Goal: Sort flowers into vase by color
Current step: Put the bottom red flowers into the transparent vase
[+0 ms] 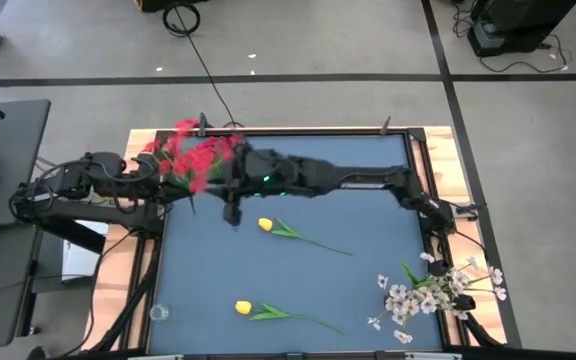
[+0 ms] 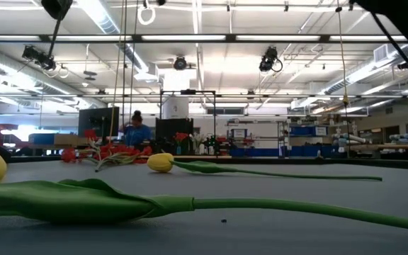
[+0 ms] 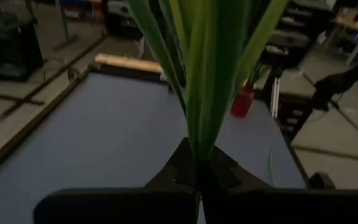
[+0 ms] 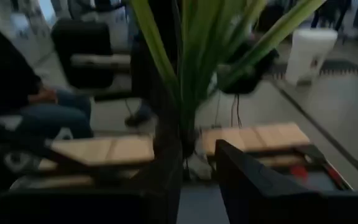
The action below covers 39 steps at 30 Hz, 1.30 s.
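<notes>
Red flowers (image 1: 193, 152) sit bunched at the table's far left from above, both arms meeting there, while the left gripper (image 3: 197, 180) pinches green stems pointing straight away from it, and the right gripper (image 4: 194, 155) looks a little open around stems too.

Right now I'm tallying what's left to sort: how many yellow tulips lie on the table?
2: one yellow tulip mid-table, another near the front edge. None seem hidden.
</notes>
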Tool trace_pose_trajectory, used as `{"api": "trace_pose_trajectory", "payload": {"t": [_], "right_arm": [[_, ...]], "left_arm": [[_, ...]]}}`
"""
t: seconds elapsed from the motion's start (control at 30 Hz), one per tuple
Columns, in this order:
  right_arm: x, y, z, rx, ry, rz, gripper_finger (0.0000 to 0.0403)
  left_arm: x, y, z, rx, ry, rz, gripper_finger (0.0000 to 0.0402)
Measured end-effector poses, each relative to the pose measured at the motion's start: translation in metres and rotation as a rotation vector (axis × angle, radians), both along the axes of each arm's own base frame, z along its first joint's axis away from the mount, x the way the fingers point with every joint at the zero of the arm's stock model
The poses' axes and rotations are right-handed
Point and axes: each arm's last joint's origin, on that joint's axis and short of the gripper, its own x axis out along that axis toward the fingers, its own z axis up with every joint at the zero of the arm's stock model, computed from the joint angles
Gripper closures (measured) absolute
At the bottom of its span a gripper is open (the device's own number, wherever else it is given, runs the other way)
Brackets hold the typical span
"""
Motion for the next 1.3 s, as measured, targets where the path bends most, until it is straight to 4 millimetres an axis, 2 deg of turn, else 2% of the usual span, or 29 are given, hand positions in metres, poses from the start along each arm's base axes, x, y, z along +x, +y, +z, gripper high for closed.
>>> {"api": "trace_pose_trajectory", "payload": {"t": [0.17,0.4,0.53,0.73,0.83,1.03,1.3], "right_arm": [[-0.046,-0.003,0.041,-0.027,0.091,0.035,0.0297],[-0.110,-0.011,0.061,0.009,0.219,0.085,0.0298],[-0.158,-0.019,0.059,0.041,0.240,0.047,0.0298],[-0.238,-0.025,0.049,0.119,0.106,-0.059,0.0287],[-0.268,-0.024,0.039,0.153,0.072,-0.083,0.0284],[-0.296,-0.021,0.029,0.155,0.058,-0.065,0.0286],[-0.299,-0.021,0.027,0.127,0.064,-0.055,0.0286]], "left_arm": [[0.000,0.001,0.009,0.004,-0.102,0.018,0.0398],[0.009,0.001,0.013,0.007,-0.131,0.037,0.0399],[0.024,0.001,0.012,0.000,-0.106,0.039,0.0399],[0.044,0.002,0.014,0.014,-0.118,0.055,0.0399],[0.051,0.002,0.014,0.044,-0.117,0.050,0.0399],[0.065,0.002,0.012,0.098,-0.105,0.047,0.0399],[0.073,0.003,0.013,0.117,-0.125,0.062,0.0399]]}}
